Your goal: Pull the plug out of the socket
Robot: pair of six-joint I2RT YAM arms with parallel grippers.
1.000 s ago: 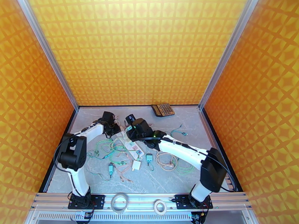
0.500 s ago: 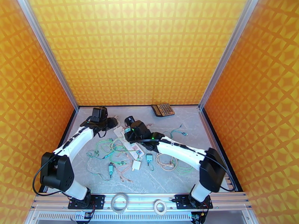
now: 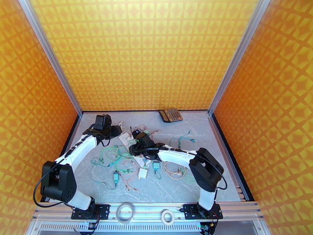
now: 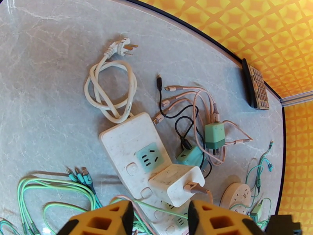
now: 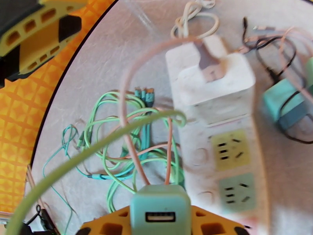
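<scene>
A white power strip (image 4: 131, 151) lies among cables at mid-table, also in the top view (image 3: 143, 160). A white charger plug (image 4: 176, 181) with a pink cable sits in one of its sockets and appears blurred in the right wrist view (image 5: 213, 81). My right gripper (image 5: 160, 218) is shut on a mint-green charger plug (image 5: 159, 206), held above the strip's yellow and green sockets (image 5: 231, 161); from above the gripper (image 3: 137, 147) hovers over the strip. My left gripper (image 4: 160, 220) is open, just short of the white plug, at the strip's far-left end (image 3: 116, 132).
Green and pink cable tangles (image 3: 113, 157) spread left of the strip. Two mint chargers (image 4: 214, 136) and a round white socket (image 4: 234, 194) lie to its right. The strip's coiled cord (image 4: 111, 89) lies behind it. A calculator (image 3: 170, 114) sits at the back.
The left arm swung its elbow out to the left and its gripper drew back from the strip. The right arm folded in, bringing its gripper nearer along the strip.
</scene>
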